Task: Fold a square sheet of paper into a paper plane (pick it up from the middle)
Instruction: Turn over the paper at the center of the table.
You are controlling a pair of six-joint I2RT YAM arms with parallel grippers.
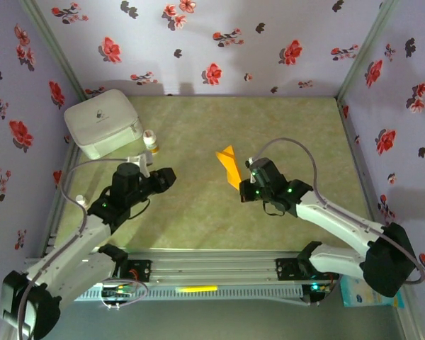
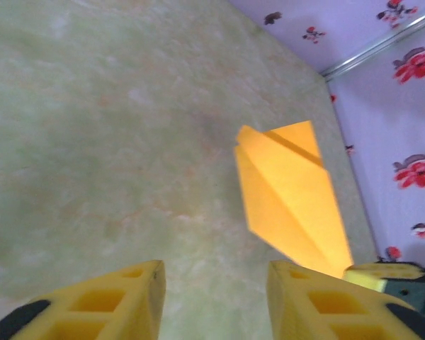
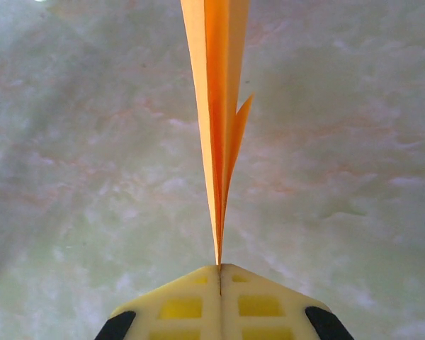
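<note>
The square sheet of paper (image 1: 229,166) is bright orange and folded into a narrow pointed dart with several layers. It hangs above the middle of the table. My right gripper (image 1: 245,186) is shut on its near end. In the right wrist view the paper (image 3: 216,106) stands edge-on, running straight away from the closed right gripper (image 3: 219,268). My left gripper (image 1: 168,176) is to the left of the paper, apart from it. In the left wrist view its yellow fingers (image 2: 131,297) stand open around bare table, and the paper (image 2: 290,191) lies ahead to the right.
A white box (image 1: 103,122) sits at the back left with a small white bottle with an orange label (image 1: 150,142) beside it. Floral walls close in the green table (image 1: 198,212) on three sides. A metal rail (image 1: 212,268) runs along the near edge.
</note>
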